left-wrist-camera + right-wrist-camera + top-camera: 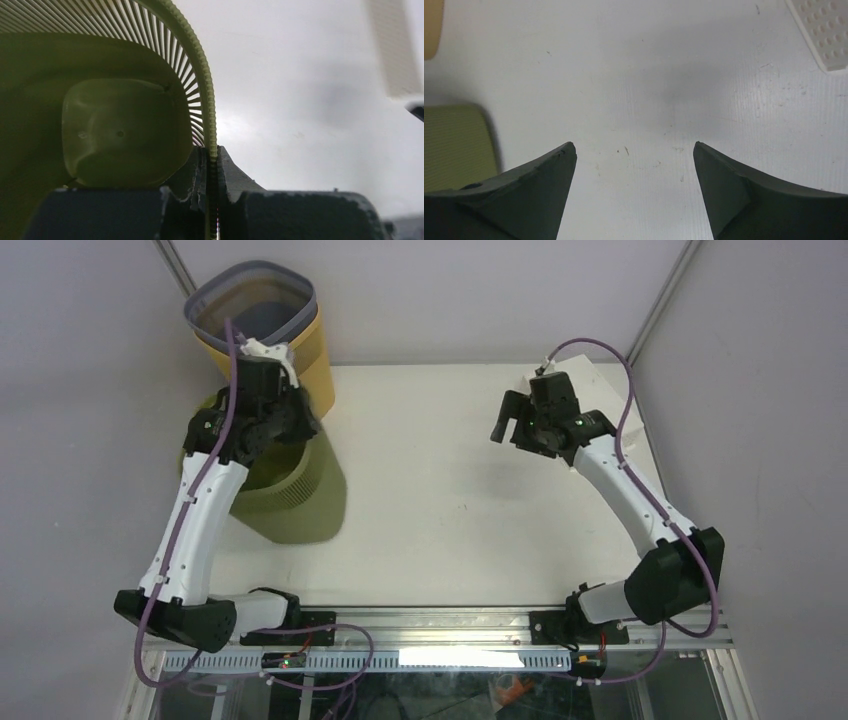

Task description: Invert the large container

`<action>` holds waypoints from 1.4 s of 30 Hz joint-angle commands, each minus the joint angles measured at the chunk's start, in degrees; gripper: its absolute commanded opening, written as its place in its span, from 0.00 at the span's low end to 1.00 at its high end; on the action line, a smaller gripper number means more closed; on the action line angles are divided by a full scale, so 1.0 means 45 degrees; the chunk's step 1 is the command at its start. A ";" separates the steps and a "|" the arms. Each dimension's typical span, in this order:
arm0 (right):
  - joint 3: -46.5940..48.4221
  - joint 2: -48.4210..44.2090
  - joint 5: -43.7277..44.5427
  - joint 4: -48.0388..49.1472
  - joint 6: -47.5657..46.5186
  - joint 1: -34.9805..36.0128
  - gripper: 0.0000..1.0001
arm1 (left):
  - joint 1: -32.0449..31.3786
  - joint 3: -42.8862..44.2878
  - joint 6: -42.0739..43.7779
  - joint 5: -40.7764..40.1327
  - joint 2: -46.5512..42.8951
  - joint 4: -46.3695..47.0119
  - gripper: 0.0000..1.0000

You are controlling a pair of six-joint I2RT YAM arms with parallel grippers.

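Note:
A green ribbed container [285,490] is at the table's left side, under my left arm. In the left wrist view I look into its smooth inside [115,130], with its ribbed rim [202,75] running between my fingers. My left gripper [212,156] is shut on that rim; in the top view the gripper [300,412] sits over the container's far-right edge. The container's side also shows in the right wrist view [454,145]. My right gripper [634,150] is open and empty above bare table; in the top view it [507,420] is at the back right, well apart from the container.
A yellow container with a grey rim [262,310] stands at the back left, just behind my left gripper; its edge shows in the right wrist view [431,25]. A white perforated piece [824,30] lies at the back right [585,368].

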 commanded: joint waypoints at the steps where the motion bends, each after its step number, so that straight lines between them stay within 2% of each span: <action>1: 0.1179 -0.1274 0.0211 -0.0273 -0.0088 -0.0595 0.92 | -0.2748 0.1016 -0.2514 0.3462 -0.0021 0.2397 0.00; 4: 0.1469 -0.1878 -0.0438 -0.0368 -0.0006 -0.1202 0.92 | -0.4163 0.1132 -0.3224 0.3877 0.0440 0.3878 0.00; 9: 0.2592 -0.3061 -0.0922 -0.1182 -0.0007 -0.1505 0.92 | -0.5448 0.1444 -0.4094 0.4699 0.1710 0.6207 0.00; 14: 0.3261 -0.4276 -0.0190 -0.1287 -0.0250 -0.1514 0.93 | -0.6227 0.1908 -0.4842 0.5628 0.3003 0.8305 0.00; 16: 0.3393 -0.4507 0.0222 -0.1318 -0.0367 -0.1508 0.92 | -0.6323 0.1591 -0.5504 0.6255 0.3164 0.9690 0.00; 20: 0.3667 -0.4469 0.0841 -0.1725 -0.0546 -0.1515 0.92 | -0.6321 -0.0209 -0.7779 0.7725 0.2985 1.3766 0.00; 23: 0.3728 -0.4434 0.0954 -0.1975 -0.0462 -0.1514 0.92 | -0.6326 -0.1487 -0.8934 0.8120 0.2660 1.6164 0.00; 29: 0.3452 -0.4555 0.1442 -0.2483 -0.0495 -0.1514 0.92 | -0.6173 -0.2143 -0.8630 0.7820 0.2309 1.6179 0.00; 33: 0.3189 -0.4412 0.1596 -0.2776 -0.0585 -0.1515 0.92 | -0.5726 -0.3503 -0.8835 0.7681 0.1597 1.6451 0.00; 37: 0.2044 -0.4475 0.1398 -0.2335 -0.0211 -0.1515 0.91 | -0.5088 -0.4986 -0.9074 0.7739 0.1232 1.7089 0.00; 42: 0.0718 -0.4246 0.1063 -0.1867 0.0222 -0.1509 0.91 | -0.4115 -0.6410 -0.8774 0.7687 0.1471 1.6948 0.00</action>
